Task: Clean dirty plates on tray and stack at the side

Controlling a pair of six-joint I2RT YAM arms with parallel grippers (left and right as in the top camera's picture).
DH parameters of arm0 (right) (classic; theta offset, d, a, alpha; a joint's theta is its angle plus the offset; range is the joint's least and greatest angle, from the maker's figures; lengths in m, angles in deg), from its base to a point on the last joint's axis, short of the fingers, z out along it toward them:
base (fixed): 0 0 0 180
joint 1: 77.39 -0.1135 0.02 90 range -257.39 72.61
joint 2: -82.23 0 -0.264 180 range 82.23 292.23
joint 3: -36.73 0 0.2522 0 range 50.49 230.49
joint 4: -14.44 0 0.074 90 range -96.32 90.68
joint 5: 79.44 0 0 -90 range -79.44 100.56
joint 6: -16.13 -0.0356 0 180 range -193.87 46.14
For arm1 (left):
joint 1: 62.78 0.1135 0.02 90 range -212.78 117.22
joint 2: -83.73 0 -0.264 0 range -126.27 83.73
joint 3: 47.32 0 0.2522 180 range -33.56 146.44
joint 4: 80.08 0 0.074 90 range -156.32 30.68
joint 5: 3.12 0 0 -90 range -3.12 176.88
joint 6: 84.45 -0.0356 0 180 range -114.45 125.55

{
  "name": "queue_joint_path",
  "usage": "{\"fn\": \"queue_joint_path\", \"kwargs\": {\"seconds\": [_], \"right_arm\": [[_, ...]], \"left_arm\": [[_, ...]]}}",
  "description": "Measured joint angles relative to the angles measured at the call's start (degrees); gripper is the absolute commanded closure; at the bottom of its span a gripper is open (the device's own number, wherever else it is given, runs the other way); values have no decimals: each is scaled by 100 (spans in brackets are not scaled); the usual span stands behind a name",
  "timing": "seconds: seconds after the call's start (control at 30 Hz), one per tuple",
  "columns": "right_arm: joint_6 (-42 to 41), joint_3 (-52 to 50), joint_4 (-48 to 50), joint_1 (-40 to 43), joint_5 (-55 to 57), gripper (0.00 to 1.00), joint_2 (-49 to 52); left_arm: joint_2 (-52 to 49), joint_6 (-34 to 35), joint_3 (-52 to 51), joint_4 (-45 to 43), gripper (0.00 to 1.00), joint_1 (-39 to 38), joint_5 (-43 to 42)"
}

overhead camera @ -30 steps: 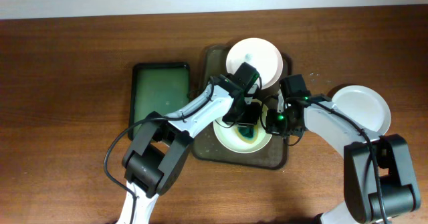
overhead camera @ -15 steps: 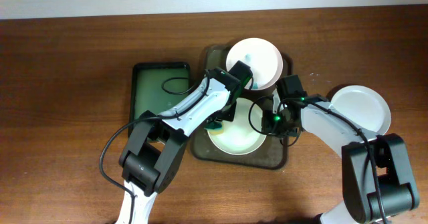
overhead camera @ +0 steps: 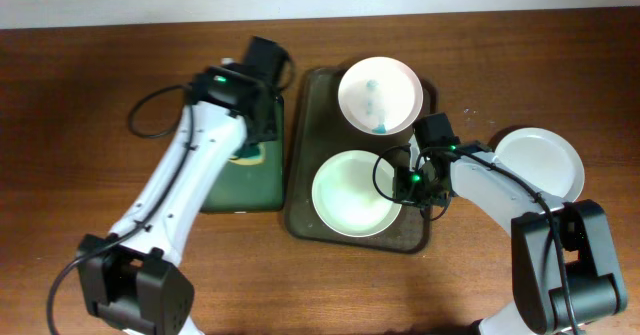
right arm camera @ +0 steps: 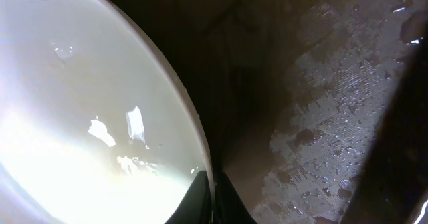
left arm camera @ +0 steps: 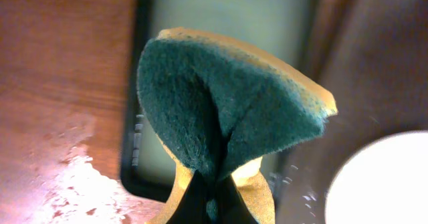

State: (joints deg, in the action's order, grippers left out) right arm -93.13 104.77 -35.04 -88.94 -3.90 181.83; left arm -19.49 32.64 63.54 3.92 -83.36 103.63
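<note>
A brown tray (overhead camera: 300, 155) holds two white plates. The near plate (overhead camera: 350, 195) looks wiped clean. The far plate (overhead camera: 378, 93) still has blue-green marks. My right gripper (overhead camera: 404, 183) is shut on the near plate's right rim (right arm camera: 200, 164). My left gripper (overhead camera: 250, 147) is shut on a green and yellow sponge (left arm camera: 227, 110), held over the dark green basin (overhead camera: 225, 190) left of the tray. A clean white plate (overhead camera: 545, 160) lies on the table at the right.
The basin (left arm camera: 227, 23) holds no water. Wet patches show on the wood left of the basin (left arm camera: 73, 184) and on the tray (right arm camera: 334, 117). Cables trail from both arms.
My left gripper has carried the sponge off the near plate and leftward over the basin. The near plate's green smear is gone. The right gripper has kept its hold on the rim.
</note>
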Motion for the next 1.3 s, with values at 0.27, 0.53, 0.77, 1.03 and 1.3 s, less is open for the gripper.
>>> {"fn": "queue_joint_path", "kwargs": {"seconds": [0.27,0.53,0.77,1.03,1.3], "right_arm": [[-2,26,-166,17,46,96,0],[-4,-2,-649,31,671,96,-1043],[-26,-9,-844,-896,2979,96,-3211],[-22,-9,-868,-2070,4693,96,-3333],[7,-9,-1012,-2962,5849,96,-3272]], "left_arm": [[-133,-372,-1926,-1679,45,839,-693],[-15,-660,-1530,-1191,35,839,-857],[1464,-697,-1283,-1091,1,837,-885],[1803,-697,-1274,-1110,1,839,-885],[1803,-699,-1274,-1110,0,839,-885]]}}
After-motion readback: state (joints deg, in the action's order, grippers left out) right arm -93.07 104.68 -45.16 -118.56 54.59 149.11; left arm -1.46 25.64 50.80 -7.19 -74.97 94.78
